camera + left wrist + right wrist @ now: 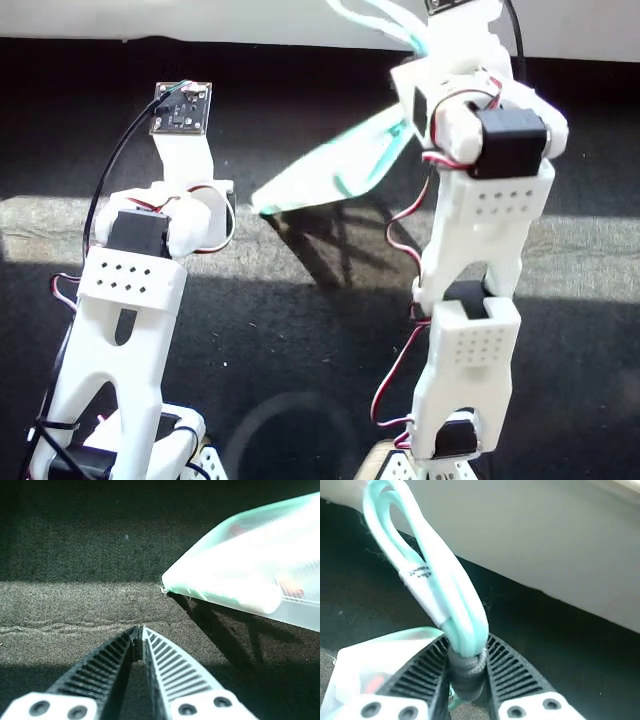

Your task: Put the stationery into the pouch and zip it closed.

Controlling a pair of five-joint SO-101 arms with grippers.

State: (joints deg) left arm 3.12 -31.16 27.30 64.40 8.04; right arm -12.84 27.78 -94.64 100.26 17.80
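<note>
I look down on the table [300, 330] from high at its near side, angled toward the far wall [150, 18]. My wrist cameras sit close behind the left gripper [139, 629] and the right gripper [467, 647], looking out along them. All three views share the pouch [330, 165].

Left pincer [138, 630] closed, empty, low. Right pincer [466, 649] raised, clamped on pouch strap [427, 575].

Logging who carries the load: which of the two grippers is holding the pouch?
The right gripper: its jaws are clamped on the mint strap of the pouch. The left gripper is shut on nothing, apart from the pouch.
</note>
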